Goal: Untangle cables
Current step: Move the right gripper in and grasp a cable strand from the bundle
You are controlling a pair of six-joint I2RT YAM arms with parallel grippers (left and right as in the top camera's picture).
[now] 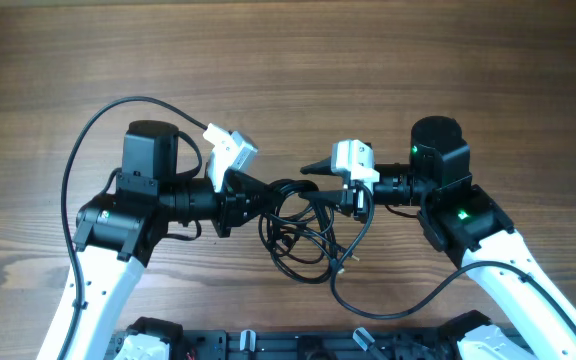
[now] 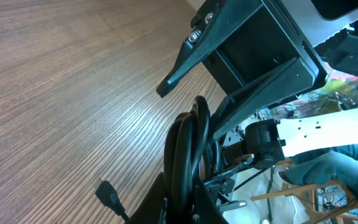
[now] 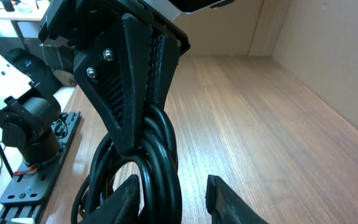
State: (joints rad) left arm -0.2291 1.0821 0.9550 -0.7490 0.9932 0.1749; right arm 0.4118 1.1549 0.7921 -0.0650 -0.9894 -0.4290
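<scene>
Cables [image 1: 298, 225] hang looped above mid-table [image 1: 288, 60] between the arms, the left gripper [image 1: 258, 198] clamped tight on the bundle, the right gripper [image 1: 316, 188] astride it, jaws partly apart.

You've got cables [image 3: 163, 155] in glossy, smooth black plastic, table [image 1: 288, 60] in matt wood grain, arm shells [image 1: 528, 285] in smooth glossy white plastic.

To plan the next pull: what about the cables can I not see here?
Overhead: how the cables cross in the knot; strands thin, overlapping.
Right wrist: strands inside the left fingers, covered by them; lower loops cut by bottom edge.
Left wrist: bundle's lower end, cut by bottom edge.
</scene>
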